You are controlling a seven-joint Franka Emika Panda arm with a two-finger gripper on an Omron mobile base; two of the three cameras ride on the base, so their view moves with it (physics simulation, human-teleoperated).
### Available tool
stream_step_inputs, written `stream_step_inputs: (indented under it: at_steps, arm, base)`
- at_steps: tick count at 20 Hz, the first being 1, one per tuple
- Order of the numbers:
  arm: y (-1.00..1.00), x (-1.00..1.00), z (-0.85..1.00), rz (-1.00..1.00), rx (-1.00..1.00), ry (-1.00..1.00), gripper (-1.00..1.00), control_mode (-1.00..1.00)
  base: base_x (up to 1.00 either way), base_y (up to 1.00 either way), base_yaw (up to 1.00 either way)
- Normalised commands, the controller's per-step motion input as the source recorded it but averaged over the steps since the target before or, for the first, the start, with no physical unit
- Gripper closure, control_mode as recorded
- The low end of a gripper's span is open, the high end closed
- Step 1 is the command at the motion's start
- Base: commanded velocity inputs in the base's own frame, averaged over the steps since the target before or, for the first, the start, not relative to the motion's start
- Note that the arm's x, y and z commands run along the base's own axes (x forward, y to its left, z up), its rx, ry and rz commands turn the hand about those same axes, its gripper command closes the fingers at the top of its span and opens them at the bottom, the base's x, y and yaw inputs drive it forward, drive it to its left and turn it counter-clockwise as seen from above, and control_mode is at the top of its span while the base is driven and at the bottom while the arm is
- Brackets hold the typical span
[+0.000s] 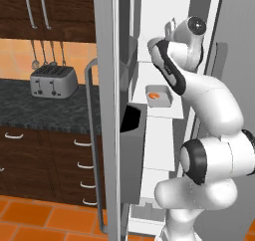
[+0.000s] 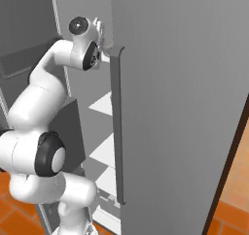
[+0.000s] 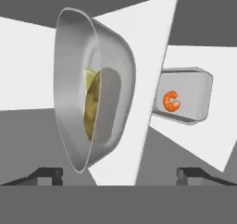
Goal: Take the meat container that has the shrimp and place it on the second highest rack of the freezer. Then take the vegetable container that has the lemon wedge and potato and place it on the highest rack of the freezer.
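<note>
In the hand view the grey vegetable container [image 3: 76, 112] stands edge-on to the rolled camera on the highest rack [image 3: 148, 47], with the lemon wedge [image 3: 90, 75] and the potato [image 3: 92, 108] inside it. My gripper [image 3: 120, 174] is open, its fingertips [image 3: 46, 174] wide apart just short of that container's rim and touching nothing. Beyond it, on the second highest rack [image 3: 203, 140], lies the meat container [image 3: 192, 86] with the shrimp [image 3: 171, 101]. From the left base view that meat container [image 1: 158, 96] sits inside the freezer [image 1: 159, 150], below my hand [image 1: 169, 31].
The freezer's left door [image 1: 112, 110] stands open with a bar handle [image 1: 89, 135] and a dark door bin [image 1: 132, 150]. The right door [image 2: 180, 108] and its handle [image 2: 115, 127] stand close beside my hand. A toaster [image 1: 54, 80] sits on the dark counter [image 1: 30, 108].
</note>
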Motion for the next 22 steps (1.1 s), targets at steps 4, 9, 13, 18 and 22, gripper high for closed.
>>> stream_step_inputs:
  at_steps: [4, 9, 13, 18, 22]
  arm:
    - [0.01, -1.0, 0.43, -0.11, 0.0, -0.03, -1.0, -1.0]
    - [0.0, -1.0, 0.46, -0.06, 0.0, 0.03, -1.0, -1.0]
    - [0.0, -1.0, 0.12, 0.0, 0.0, 0.13, -1.0, -1.0]
    - [0.0, -1.0, -0.08, 0.0, 0.0, 0.22, -1.0, -1.0]
    - [0.0, -1.0, -0.66, 0.0, 0.0, 0.22, -1.0, -1.0]
  base:
    - [0.0, 0.0, 0.0]
    - [0.0, 0.0, 0.0]
    - [0.0, 0.0, 0.0]
    - [0.0, 0.0, 0.0]
    - [0.0, 0.0, 0.0]
